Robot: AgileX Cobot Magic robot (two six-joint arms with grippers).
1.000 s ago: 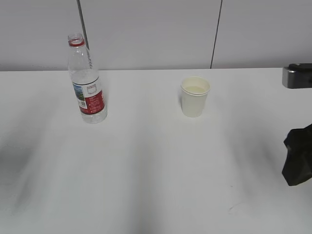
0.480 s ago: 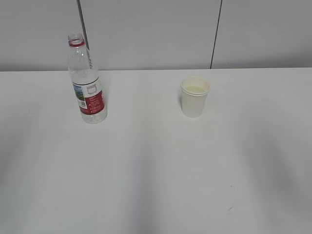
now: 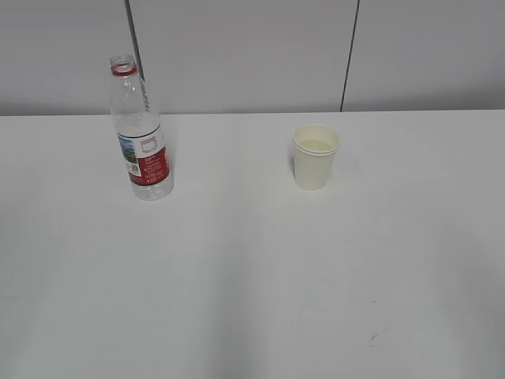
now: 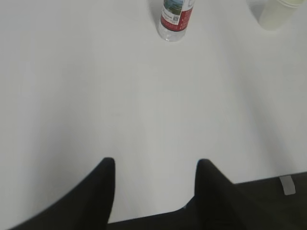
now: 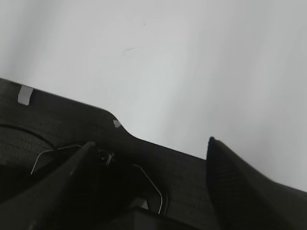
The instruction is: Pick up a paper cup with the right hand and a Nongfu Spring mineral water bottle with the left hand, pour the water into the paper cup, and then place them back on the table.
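Note:
The Nongfu Spring bottle (image 3: pixel 140 134) stands upright and uncapped at the back left of the white table (image 3: pixel 252 268). The paper cup (image 3: pixel 315 156) stands upright at the back centre-right, with liquid showing inside. Neither arm shows in the exterior view. In the left wrist view the bottle's base (image 4: pixel 175 18) and the cup (image 4: pixel 278 13) sit far ahead at the top edge; my left gripper (image 4: pixel 156 165) is open and empty, high over the table's near edge. My right gripper (image 5: pixel 151 146) is open and empty, held over the dark edge off the table.
A small dark scuff (image 3: pixel 372 338) marks the table near the front right; it also shows in the right wrist view (image 5: pixel 130 49). A grey panelled wall (image 3: pixel 252 55) stands behind the table. Dark equipment with a wire (image 5: pixel 158 191) lies below the right gripper.
The right arm, seen at the right edge one second ago, has withdrawn out of the exterior view. The bottle and cup have not moved.

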